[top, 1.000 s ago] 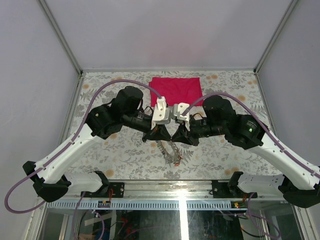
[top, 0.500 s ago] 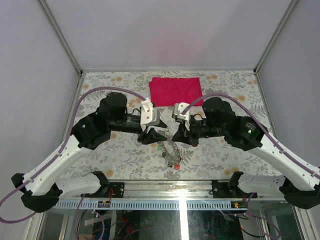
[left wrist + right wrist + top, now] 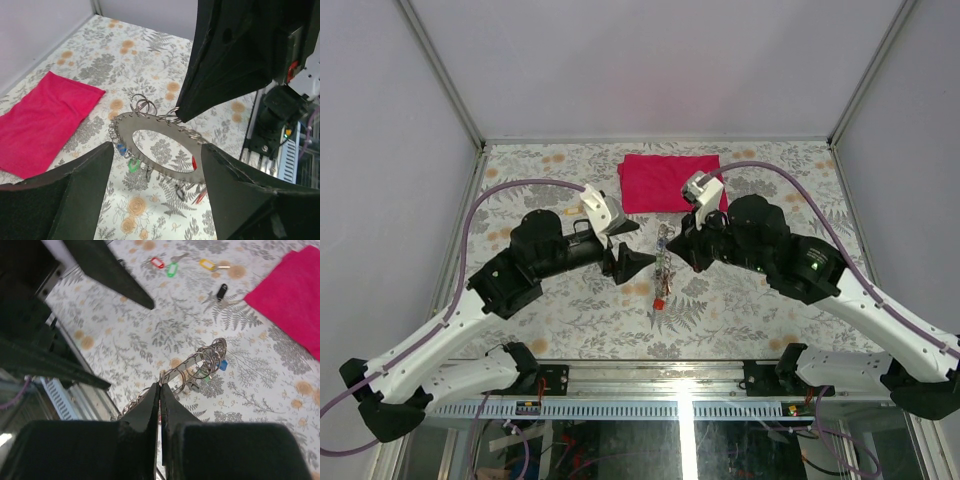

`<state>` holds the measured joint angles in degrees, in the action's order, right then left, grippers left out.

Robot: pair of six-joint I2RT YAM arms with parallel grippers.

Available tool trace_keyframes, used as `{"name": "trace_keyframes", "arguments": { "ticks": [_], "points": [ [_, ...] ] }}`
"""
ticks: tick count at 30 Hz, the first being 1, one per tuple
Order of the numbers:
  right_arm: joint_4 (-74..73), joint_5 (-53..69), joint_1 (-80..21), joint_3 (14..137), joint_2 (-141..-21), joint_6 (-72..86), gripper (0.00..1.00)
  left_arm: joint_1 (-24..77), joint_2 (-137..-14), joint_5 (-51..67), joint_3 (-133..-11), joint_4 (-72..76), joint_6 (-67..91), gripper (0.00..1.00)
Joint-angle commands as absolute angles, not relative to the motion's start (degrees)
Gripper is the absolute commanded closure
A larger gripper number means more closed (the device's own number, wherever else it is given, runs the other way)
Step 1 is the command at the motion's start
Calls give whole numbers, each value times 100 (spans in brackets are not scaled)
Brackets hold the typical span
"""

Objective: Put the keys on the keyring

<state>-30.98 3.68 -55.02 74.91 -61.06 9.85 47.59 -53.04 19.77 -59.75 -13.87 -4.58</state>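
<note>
Slippage is looming: the right gripper [image 3: 160, 387] is clenching only the thin rim of the keyring [image 3: 195, 367], holding it over the worktop's middle, so it may be pivoting loose. The left gripper [image 3: 632, 247] is standing released beside it, and loose keys [image 3: 172, 270] are lying apart.

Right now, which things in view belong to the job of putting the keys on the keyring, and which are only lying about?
Belong to the job:
- keyring, gripped at its edge by the right end effector
- hanging keys already on it
- loose keys with coloured tags

Just lying about:
- red cloth
</note>
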Motion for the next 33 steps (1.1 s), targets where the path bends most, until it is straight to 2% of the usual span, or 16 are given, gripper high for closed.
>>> {"name": "trace_keyframes", "arguments": {
  "ticks": [1,6,17,21,33],
  "points": [
    [-2355,-822,-5489,7680,-6263,2112,100,4790,-5177,1279,-5746,-475,-239,26],
    [-2250,-1172,-5465,7725,-6336,2692,100,4790,-5230,1195,-5496,-74,-321,22],
    [-2218,-1236,-5459,7774,-6319,3108,100,4857,-5702,1453,-5509,91,-501,20],
    [-2168,-1194,-5464,7769,-6295,3164,100,4891,-5827,1394,-5503,33,-552,25],
    [-1946,-1136,-5461,7605,-6075,3195,100,4917,-5995,1382,-5580,-341,-690,48]
  ]
}}
